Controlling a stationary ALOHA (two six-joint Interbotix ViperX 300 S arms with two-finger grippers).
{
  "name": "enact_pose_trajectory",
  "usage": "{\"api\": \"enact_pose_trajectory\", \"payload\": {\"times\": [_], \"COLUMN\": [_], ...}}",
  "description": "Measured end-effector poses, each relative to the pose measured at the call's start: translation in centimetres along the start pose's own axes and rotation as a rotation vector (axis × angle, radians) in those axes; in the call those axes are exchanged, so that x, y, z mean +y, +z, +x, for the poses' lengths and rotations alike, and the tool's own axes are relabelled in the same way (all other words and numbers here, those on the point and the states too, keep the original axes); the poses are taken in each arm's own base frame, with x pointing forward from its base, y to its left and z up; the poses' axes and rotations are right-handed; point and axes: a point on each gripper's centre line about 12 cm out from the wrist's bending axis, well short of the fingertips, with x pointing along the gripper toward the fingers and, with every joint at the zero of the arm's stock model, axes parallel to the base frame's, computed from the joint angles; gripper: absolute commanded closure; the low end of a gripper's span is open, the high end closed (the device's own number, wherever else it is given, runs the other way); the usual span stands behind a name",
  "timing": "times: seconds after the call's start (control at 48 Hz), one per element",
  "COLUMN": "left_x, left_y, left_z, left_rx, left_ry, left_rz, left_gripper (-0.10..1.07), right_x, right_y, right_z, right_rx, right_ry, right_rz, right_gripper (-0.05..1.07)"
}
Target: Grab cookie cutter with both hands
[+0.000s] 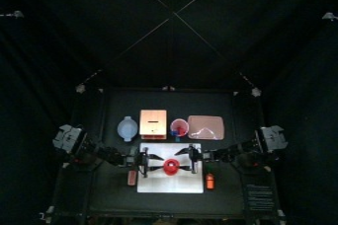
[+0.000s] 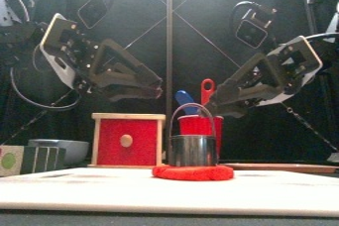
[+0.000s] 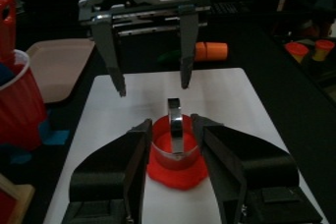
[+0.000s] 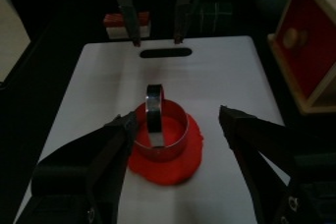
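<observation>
The cookie cutter (image 1: 172, 167) is a grey metal ring with a handle, standing on a small bright red roundish piece of dough, in the middle of the white mat (image 1: 172, 186). In the front view the cookie cutter (image 2: 193, 171) sits low at the mat's centre. My left gripper (image 1: 149, 160) and right gripper (image 1: 195, 159) face each other across it. In the left wrist view the left gripper (image 3: 174, 130) is open, its jaws flanking the cutter (image 3: 175, 164). In the right wrist view the right gripper (image 4: 175, 120) is open wide on both sides of the cutter (image 4: 160, 154).
Behind the mat stand a wooden box with a red face (image 1: 153, 122), a red cup (image 1: 179, 126) holding utensils, a pink tray (image 1: 207, 125) and a pale blue item (image 1: 126, 127). Small orange-red bars lie at the mat's left (image 1: 130, 179) and right (image 1: 209, 181).
</observation>
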Motion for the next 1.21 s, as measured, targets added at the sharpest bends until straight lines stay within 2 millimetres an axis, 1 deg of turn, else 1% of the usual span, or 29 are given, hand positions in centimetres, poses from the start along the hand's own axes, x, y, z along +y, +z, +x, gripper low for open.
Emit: {"api": "enact_pose_trajectory", "payload": {"times": [0.167,0.354,0.479,0.583,0.667,1.0,1.208], "left_x": [-0.4,-0.6,-0.6,-0.6,-0.7,-0.6,-0.6], "left_y": [-1.3,-1.4,-1.4,-1.6,-1.8,-2.2,-2.3], "left_z": [1.2,1.9,2.1,2.3,2.6,3.2,3.2], "left_rx": [0.032,0.030,0.030,0.033,0.037,0.047,0.049], "left_ry": [0.015,0.017,0.023,0.027,0.028,0.046,0.046], "left_rz": [-0.010,-0.013,-0.018,-0.020,-0.020,-0.023,-0.005], "left_gripper": [0.21,0.21,0.21,0.21,0.21,0.21,0.22], "right_x": [0.5,1.4,1.6,1.9,2.1,2.9,3.2], "right_y": [-0.6,-0.5,-0.9,-1.7,-1.8,-1.6,-2.1], "right_z": [0.4,0.4,0.7,1.0,1.0,1.1,1.2], "right_rx": [-0.014,-0.044,-0.065,-0.066,-0.067,-0.076,-0.028], "right_ry": [-0.006,-0.001,-0.044,-0.087,-0.105,-0.072,-0.058], "right_rz": [0.019,0.006,-0.010,-0.020,-0.013,-0.025,-0.028], "right_gripper": [0.06,0.06,0.06,0.06,0.06,0.06,0.05]}}
